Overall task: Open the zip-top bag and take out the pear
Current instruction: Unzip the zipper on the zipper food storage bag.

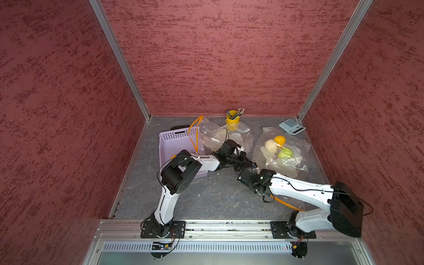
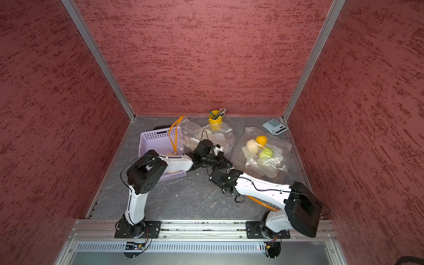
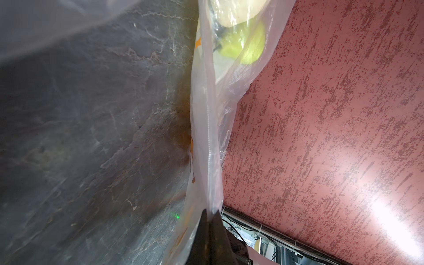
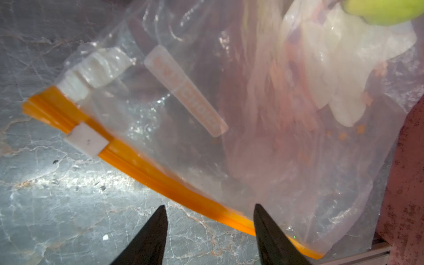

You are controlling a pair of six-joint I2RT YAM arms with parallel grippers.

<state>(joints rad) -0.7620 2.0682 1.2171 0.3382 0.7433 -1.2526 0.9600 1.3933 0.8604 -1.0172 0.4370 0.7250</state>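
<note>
left gripper [image 3: 210,212] pinching zip-top bag [image 3: 206,137], right gripper [image 4: 210,206] parted; pear [image 3: 247,46] seemingly inside

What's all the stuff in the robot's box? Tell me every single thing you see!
fruit bag: 1, clear, right side of the table
pear: 1, green, inside the fruit bag
orange fruit: 1, orange-yellow, inside the fruit bag
pale fruit: 1, cream, inside the fruit bag
zip strip: 1, orange, along the fruit bag's edge
slider: 1, white, on the zip strip
second bag: 1, clear, back middle
basket: 1, lilac, left side
pen cup: 1, yellow, back middle
calculator: 1, grey-white, back right corner
table: 1, grey marbled
left claw: 1, black, shut on the fruit bag
right claw: 1, black, open, by the zip strip
</note>
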